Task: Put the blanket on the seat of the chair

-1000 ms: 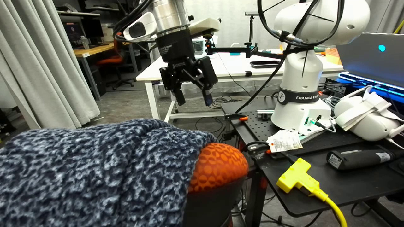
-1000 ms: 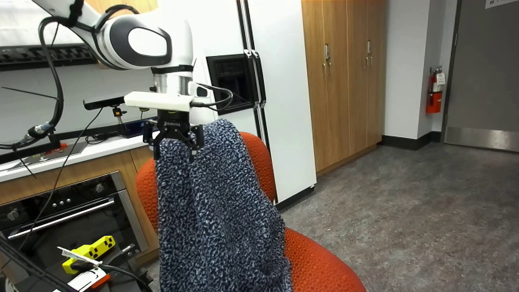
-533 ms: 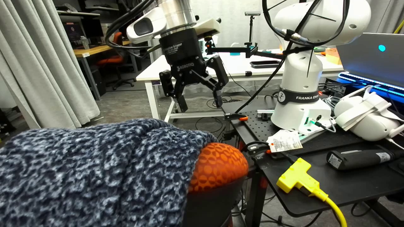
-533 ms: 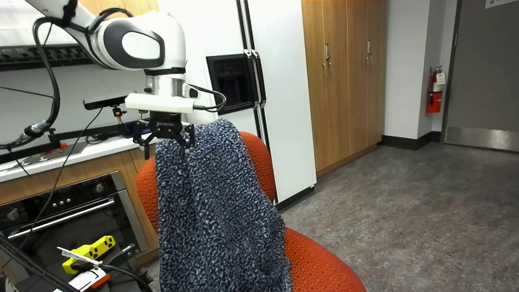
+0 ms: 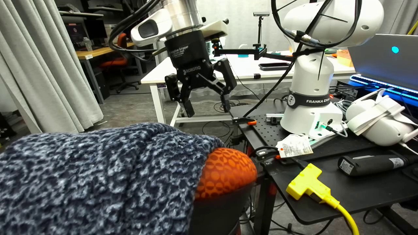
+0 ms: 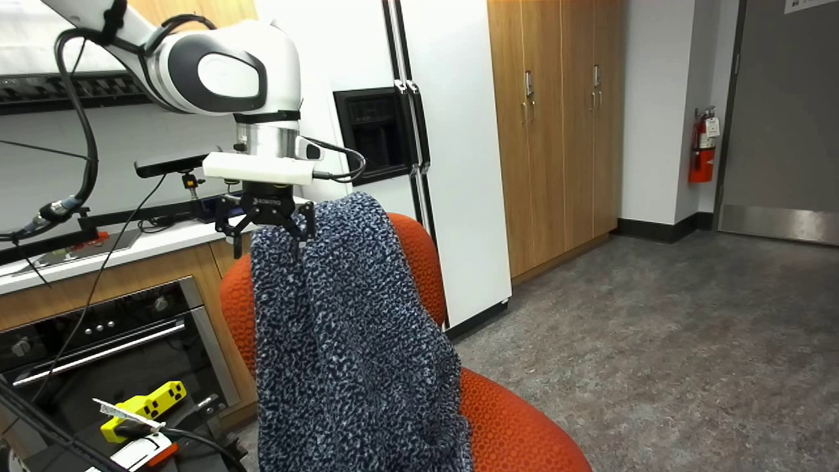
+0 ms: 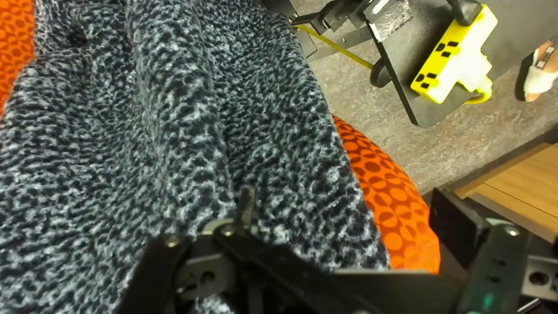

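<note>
In an exterior view we see the arm (image 6: 226,69) reach from the upper left and bend at the wrist, so that the gripper (image 6: 267,248) points down near the top of the chair (image 6: 514,419), its jaws spread and released. The blanket (image 6: 347,341) drapes over the chair's back and hangs across part of the seat. We read "ROBOTIQ" on the gripper and, at right in an exterior view, "FRANKA" on the base band (image 5: 308,101); print on a nearer white tag (image 5: 294,146) is too small to read.

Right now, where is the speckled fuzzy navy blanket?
Left of centre in an exterior view, the blanket hangs over the back of the orange fabric chair, near the black end effector.
</note>
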Controlling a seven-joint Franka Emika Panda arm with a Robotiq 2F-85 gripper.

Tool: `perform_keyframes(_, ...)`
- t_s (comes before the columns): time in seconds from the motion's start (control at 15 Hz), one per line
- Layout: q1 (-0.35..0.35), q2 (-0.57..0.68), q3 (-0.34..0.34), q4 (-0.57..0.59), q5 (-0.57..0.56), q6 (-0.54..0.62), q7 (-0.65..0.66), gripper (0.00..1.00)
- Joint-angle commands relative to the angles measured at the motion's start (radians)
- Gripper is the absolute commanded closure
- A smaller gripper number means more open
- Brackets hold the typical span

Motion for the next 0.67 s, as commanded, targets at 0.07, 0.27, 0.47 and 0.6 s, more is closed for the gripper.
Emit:
perform_keyframes(0.07,0.024,0.017,-0.002,0.015,0.159,0.114,-0.11,0.0)
perform_keyframes(0.27,0.064,0.023,0.009,0.035,0.328,0.202,-0.234,0.0)
perform_keyframes(0.47,0.108,0.037,0.03,0.049,0.495,0.259,-0.402,0.0)
perform_keyframes(0.6,0.123,0.056,0.05,0.056,0.598,0.287,-0.527,0.0)
